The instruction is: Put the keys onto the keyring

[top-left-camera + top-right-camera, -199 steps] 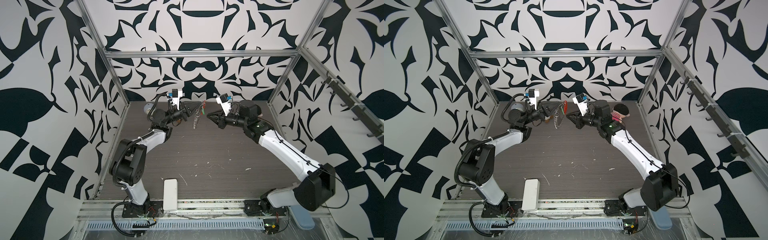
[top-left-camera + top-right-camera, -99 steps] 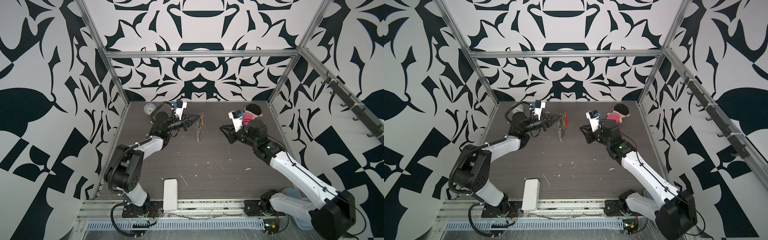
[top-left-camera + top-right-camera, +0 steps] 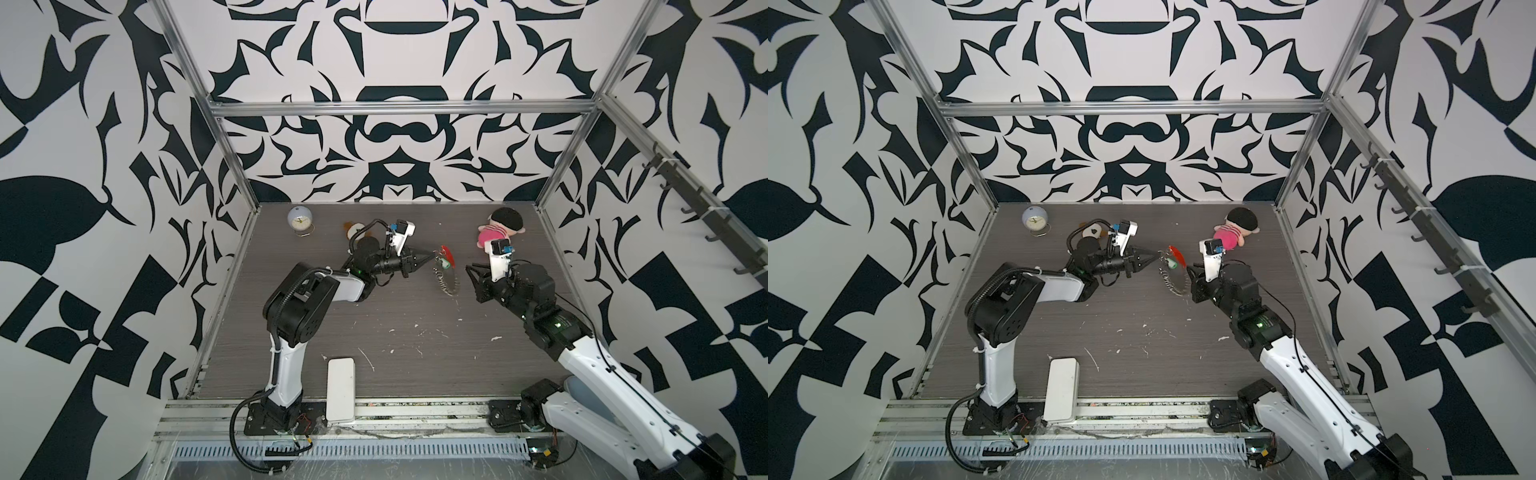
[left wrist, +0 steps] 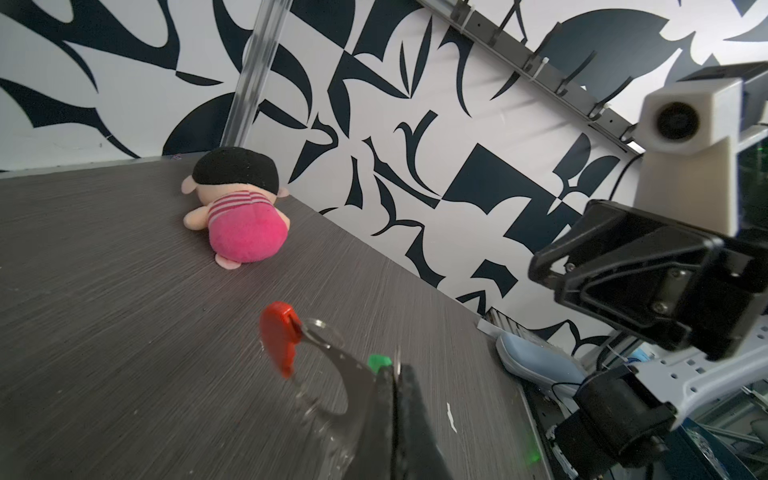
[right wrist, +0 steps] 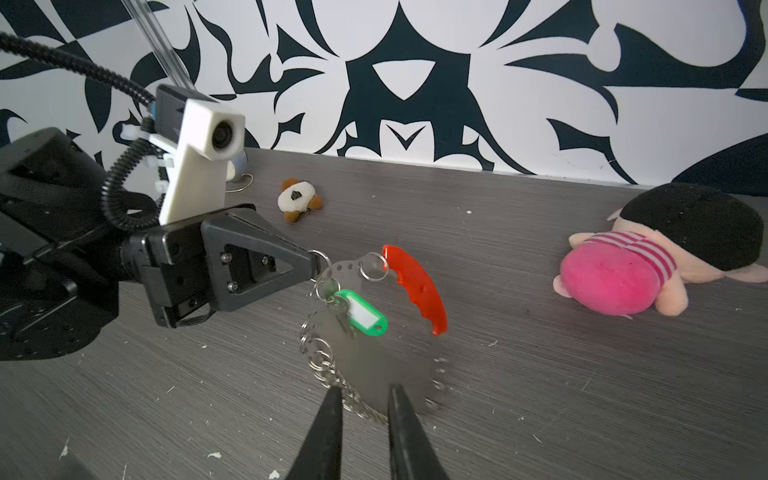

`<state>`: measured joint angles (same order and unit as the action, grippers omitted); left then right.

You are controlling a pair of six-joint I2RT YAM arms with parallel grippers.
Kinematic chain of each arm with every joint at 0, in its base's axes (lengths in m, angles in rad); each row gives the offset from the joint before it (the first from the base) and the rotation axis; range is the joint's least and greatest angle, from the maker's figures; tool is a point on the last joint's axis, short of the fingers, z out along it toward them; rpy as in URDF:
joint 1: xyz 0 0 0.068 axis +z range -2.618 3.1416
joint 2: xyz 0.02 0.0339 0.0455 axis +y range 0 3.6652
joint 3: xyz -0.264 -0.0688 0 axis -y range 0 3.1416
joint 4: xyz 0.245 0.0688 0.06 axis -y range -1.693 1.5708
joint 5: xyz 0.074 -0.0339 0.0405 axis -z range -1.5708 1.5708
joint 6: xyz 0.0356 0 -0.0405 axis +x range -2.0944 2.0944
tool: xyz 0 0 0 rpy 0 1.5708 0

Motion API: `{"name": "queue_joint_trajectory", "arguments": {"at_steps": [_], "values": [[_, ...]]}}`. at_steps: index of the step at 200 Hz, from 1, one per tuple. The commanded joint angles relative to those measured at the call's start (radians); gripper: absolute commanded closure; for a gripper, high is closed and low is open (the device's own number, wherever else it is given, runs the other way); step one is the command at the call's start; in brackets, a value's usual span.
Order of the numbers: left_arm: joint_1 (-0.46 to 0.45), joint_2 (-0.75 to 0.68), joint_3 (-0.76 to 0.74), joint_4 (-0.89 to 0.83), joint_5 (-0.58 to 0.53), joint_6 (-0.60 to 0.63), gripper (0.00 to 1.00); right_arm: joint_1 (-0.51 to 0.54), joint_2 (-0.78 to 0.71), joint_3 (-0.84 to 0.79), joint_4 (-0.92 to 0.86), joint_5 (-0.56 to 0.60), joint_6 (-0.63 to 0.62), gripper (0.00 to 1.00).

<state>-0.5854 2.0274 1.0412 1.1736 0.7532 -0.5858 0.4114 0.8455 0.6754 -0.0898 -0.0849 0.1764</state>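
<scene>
**Item 1. Left gripper** (image 5: 312, 262): jaws pressed fully together on a small silver ring at the top of the keyring (image 5: 321, 360). It holds the keyring clear of the table (image 3: 395, 353).

**Item 2. Keyring**: a loop of linked silver rings hanging down from the left gripper's tips. Its curved red bar (image 5: 415, 286) is joined on by a ring at the upper end and arcs down the far side of the loop. In both top views the keyring sits between the two grippers, toward the back of the table.

**Item 3. Key** (image 5: 343, 316): small, with a green plastic tag (image 5: 365, 318) that has a white label window. Key and tag hang together from a small ring just below the left gripper's tips, inside the loop and beside the red bar.

**Item 4. Right gripper** (image 5: 365, 390): fingers parted by a narrow gap, with nothing clamped between them. It points at the lowest part of the chain. In a top view its tips (image 3: 468, 269) sit near the chain but apart from it.

**Item 5. Surroundings**:
- Pink plush doll with black hair (image 3: 496, 230), lying at the back right behind the right arm.
- White-and-brown plush toy (image 5: 297, 199), on the table behind the left gripper.
- Small round clock (image 3: 300, 220), at the back left corner.
- White flat box (image 3: 340, 388), at the front edge.
</scene>
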Motion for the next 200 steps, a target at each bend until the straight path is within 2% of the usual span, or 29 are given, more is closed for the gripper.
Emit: {"name": "queue_joint_trajectory", "arguments": {"at_steps": [1, 31, 80, 89, 109, 116, 124, 129, 132, 134, 136, 141, 146, 152, 154, 171, 191, 200], "values": [[0.007, 0.019, -0.051, 0.103, -0.038, 0.054, 1.0, -0.006, 0.008, 0.023, -0.002, 0.008, -0.013, 0.77], [0.007, 0.051, -0.135, 0.126, -0.082, 0.118, 1.0, -0.008, 0.033, 0.031, -0.005, -0.017, -0.002, 0.77], [0.007, 0.083, -0.18, 0.113, -0.124, 0.168, 1.0, -0.008, 0.049, 0.022, 0.016, -0.029, 0.019, 0.77], [0.008, 0.075, -0.186, 0.096, -0.133, 0.183, 0.95, -0.008, 0.049, 0.024, 0.016, -0.029, 0.018, 0.77], [0.014, 0.05, -0.202, 0.046, -0.173, 0.218, 0.73, -0.01, 0.046, 0.028, 0.003, -0.02, 0.01, 0.75], [0.018, 0.039, -0.211, 0.036, -0.195, 0.225, 0.53, -0.011, 0.046, 0.032, -0.006, -0.004, 0.008, 0.7], [0.022, 0.023, -0.226, 0.029, -0.22, 0.231, 0.44, -0.012, 0.042, 0.038, -0.019, 0.029, 0.008, 0.66], [0.025, 0.014, -0.236, 0.023, -0.232, 0.236, 0.35, -0.015, 0.039, 0.044, -0.029, 0.055, 0.01, 0.63], [0.025, 0.006, -0.24, 0.018, -0.237, 0.237, 0.23, -0.017, 0.037, 0.048, -0.038, 0.075, 0.014, 0.6], [0.027, 0.002, -0.242, 0.014, -0.245, 0.239, 0.06, -0.018, 0.035, 0.05, -0.043, 0.087, 0.017, 0.54], [0.026, -0.003, -0.245, 0.009, -0.251, 0.24, 0.01, -0.019, 0.033, 0.053, -0.049, 0.099, 0.019, 0.5], [0.028, -0.019, -0.251, -0.005, -0.27, 0.241, 0.0, -0.023, 0.029, 0.057, -0.059, 0.125, 0.023, 0.35], [0.029, -0.034, -0.258, -0.019, -0.284, 0.241, 0.0, -0.028, 0.024, 0.062, -0.067, 0.145, 0.025, 0.27], [0.03, -0.057, -0.268, -0.038, -0.299, 0.244, 0.01, -0.035, 0.02, 0.066, -0.079, 0.162, 0.02, 0.04], [0.031, -0.062, -0.27, -0.044, -0.305, 0.245, 0.0, -0.037, 0.02, 0.068, -0.082, 0.168, 0.016, 0.01], [0.032, -0.158, -0.3, -0.116, -0.368, 0.269, 0.01, -0.049, 0.025, 0.072, -0.096, 0.264, -0.009, 0.0], [0.032, -0.291, -0.305, -0.297, -0.433, 0.355, 0.01, -0.049, 0.03, 0.044, -0.089, 0.518, 0.002, 0.0], [0.032, -0.356, -0.284, -0.451, -0.465, 0.414, 0.01, -0.049, 0.024, 0.004, -0.051, 0.608, 0.014, 0.0]]}}
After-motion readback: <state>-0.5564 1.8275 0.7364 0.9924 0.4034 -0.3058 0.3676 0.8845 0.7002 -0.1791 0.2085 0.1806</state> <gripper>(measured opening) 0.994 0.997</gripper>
